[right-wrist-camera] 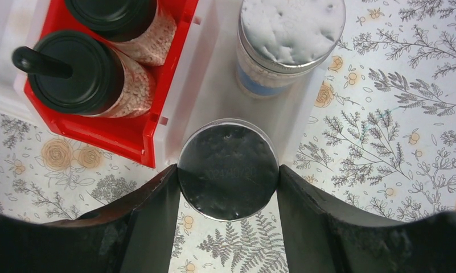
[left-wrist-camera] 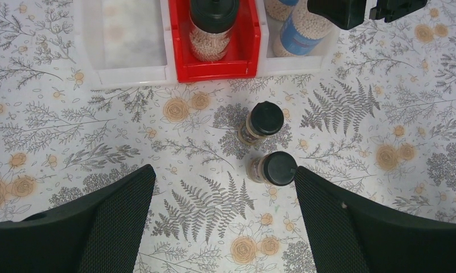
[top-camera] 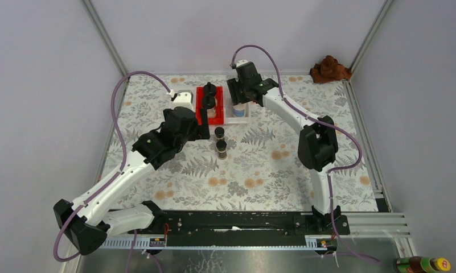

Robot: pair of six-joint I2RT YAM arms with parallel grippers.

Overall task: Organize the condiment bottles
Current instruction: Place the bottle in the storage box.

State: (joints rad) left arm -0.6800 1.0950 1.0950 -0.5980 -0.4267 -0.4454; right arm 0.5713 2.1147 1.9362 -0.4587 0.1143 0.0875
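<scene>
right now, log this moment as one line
left gripper open above two dark jars on table | right gripper shut on silver-lidded jar at white bin | two clear jars in red bin

Robot lab cell: grey panel walls (top-camera: 37,85), aluminium frame (top-camera: 105,37), floral tabletop (top-camera: 259,170).

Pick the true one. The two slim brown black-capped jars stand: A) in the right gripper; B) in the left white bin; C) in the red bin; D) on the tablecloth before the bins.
D: the farther jar and the nearer jar stand on the tablecloth, outside the red bin.
</scene>
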